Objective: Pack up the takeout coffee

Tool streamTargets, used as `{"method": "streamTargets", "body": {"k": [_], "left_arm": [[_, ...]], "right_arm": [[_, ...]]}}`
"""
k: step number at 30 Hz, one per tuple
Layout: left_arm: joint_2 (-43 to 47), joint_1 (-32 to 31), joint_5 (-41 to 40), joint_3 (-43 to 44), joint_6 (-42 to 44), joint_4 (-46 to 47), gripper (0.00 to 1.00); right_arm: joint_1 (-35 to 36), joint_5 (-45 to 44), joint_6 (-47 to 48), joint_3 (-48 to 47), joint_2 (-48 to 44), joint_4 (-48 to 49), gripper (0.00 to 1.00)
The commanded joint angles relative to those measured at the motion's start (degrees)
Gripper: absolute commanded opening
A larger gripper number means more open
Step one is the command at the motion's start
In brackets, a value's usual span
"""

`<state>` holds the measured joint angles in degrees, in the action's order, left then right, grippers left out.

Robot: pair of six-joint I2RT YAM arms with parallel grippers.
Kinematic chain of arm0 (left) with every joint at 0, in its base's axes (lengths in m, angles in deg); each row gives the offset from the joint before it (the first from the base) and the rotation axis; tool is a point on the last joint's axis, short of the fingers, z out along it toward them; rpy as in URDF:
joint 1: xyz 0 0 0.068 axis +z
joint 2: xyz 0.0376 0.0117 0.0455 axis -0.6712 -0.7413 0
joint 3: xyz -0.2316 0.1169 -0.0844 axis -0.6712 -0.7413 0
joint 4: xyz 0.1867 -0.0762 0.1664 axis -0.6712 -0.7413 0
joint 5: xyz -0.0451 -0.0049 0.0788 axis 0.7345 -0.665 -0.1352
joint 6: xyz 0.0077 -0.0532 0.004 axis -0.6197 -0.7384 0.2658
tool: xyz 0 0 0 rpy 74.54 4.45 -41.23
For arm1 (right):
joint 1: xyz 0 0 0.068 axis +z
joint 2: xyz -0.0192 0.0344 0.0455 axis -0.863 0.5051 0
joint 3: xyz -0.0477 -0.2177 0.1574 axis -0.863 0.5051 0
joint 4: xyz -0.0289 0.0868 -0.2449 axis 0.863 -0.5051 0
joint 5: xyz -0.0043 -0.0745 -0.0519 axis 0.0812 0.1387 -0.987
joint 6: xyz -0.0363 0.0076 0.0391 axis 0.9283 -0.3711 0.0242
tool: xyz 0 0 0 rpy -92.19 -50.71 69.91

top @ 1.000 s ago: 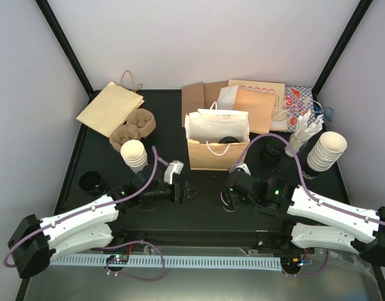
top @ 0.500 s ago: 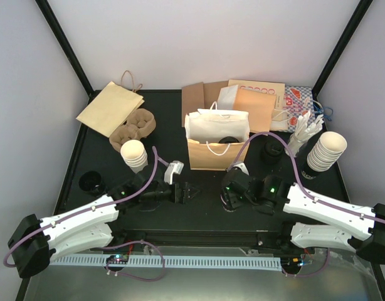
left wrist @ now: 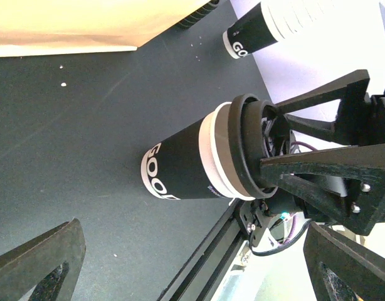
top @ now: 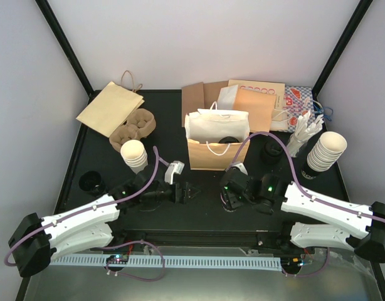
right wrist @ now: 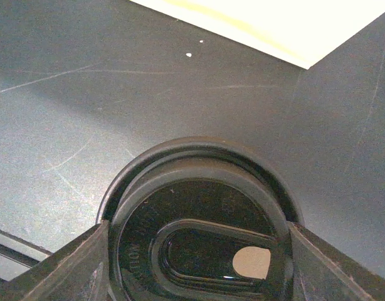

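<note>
Right gripper clamps 1 lidded cup, barely visible overhead.

Between the wide-spread black fingers of the left pincer, a black-sleeved cream paper cup with a round black plastic lid stands on the dark tabletop, its lid clasped by the right pincer, with a tan paper bag on its far side.

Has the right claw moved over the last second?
No. The right claw, gripping the lidded cup by its lid, has stayed in about the same place.
</note>
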<state>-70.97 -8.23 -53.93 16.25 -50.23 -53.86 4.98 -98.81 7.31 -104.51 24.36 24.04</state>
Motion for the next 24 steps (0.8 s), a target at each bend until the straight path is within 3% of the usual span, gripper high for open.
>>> {"method": "streamTargets", "body": {"k": [1, 24], "left_arm": [[-1.04, -0.50, -0.36, 2.03, -0.59, 2.23, 0.98], [-1.74, -0.85, -0.44, 2.17, -0.72, 2.30, 0.98]], "right_arm": [[0.36, -0.39, -0.12, -1.80, 0.07, -1.08, 0.69], [0.17, 0.46, -0.80, 2.29, 1.29, 2.44, 0.69]]}}
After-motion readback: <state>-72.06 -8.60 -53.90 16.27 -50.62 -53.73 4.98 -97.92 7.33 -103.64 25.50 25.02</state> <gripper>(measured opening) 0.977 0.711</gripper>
